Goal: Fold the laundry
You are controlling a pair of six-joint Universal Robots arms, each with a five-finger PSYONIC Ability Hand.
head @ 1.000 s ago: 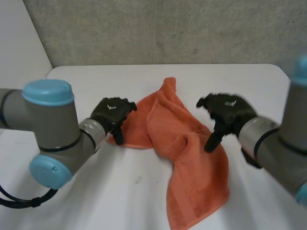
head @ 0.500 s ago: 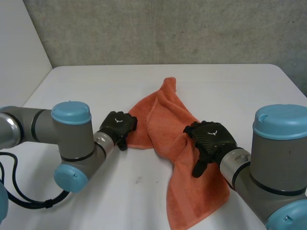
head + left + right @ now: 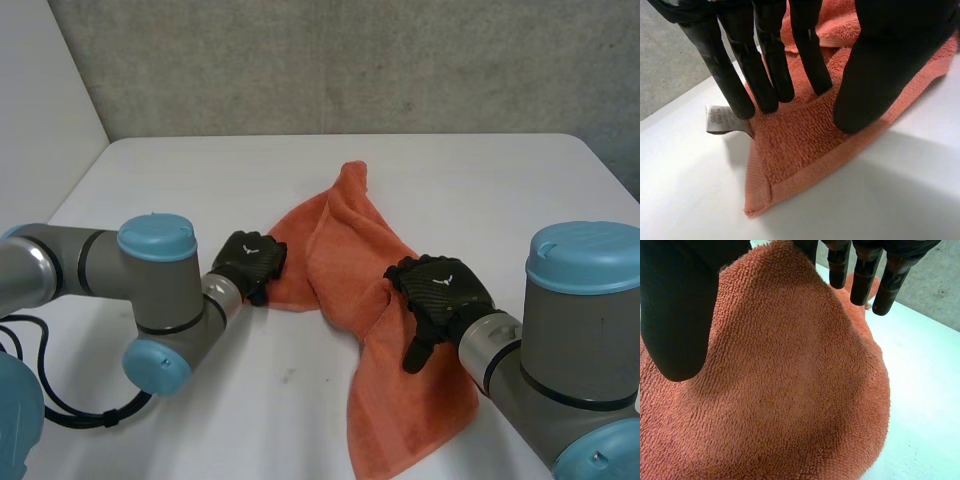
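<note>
An orange terry towel (image 3: 345,230) lies crumpled on the white table (image 3: 200,180), running from the far middle toward the near right. My left hand (image 3: 250,262) rests on its left corner. In the left wrist view the fingers (image 3: 765,60) and thumb (image 3: 880,65) stand straight, their tips on the towel (image 3: 800,145), with flat cloth between them. A white label (image 3: 720,120) sticks out at the fingertips. My right hand (image 3: 440,290) lies on the raised fold at the towel's middle. Its thumb (image 3: 675,305) and fingers (image 3: 860,280) spread straight over the towel (image 3: 790,390).
A grey wall runs behind the table's far edge. Bare tabletop lies to the left of the towel and in front of my left hand. The towel's near end reaches close to the table's front at the right.
My right hand came down from above onto the towel's middle fold. My left hand settled on the left corner, and its fingers and thumb drew closer together.
</note>
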